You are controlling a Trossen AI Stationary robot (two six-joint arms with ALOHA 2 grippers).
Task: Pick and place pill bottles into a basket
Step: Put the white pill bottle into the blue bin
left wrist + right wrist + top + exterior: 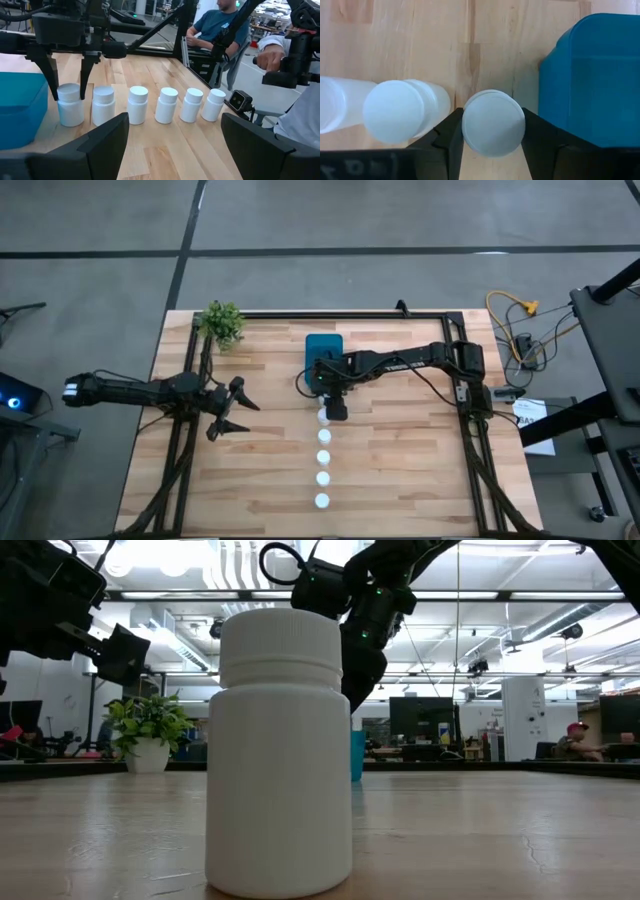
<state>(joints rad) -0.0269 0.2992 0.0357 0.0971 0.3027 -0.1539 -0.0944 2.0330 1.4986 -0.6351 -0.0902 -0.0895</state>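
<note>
The right gripper (327, 412) hung over the middle of the table (400, 470), just on the near side of the basket (323, 348), which sat towards the far edge. Its two fingers (451, 137) stood on either side of the bottle nearest the basket (493, 122), right against the cap, so it looked clamped on that bottle, though whether the fingers had fully pressed in was hard to judge. That bottle stood upright on the wood, close beside the basket wall without touching it.

The other bottles (323, 458) ran in a straight single file from there towards the near edge, each upright and set a little apart from the next. The second bottle (395, 112) stood just beside the gripped one, close to the outer side of one finger. In the low view, the bottle at the near end (280, 755) blocked most of the row behind it.

The left gripper (226, 409) waited over the left part of the table, its fingers spread wide and holding nothing.

A potted plant (222, 322) stood at the far left corner. Beyond the table edge, a person (220, 25) in a teal shirt sat among the frames.
</note>
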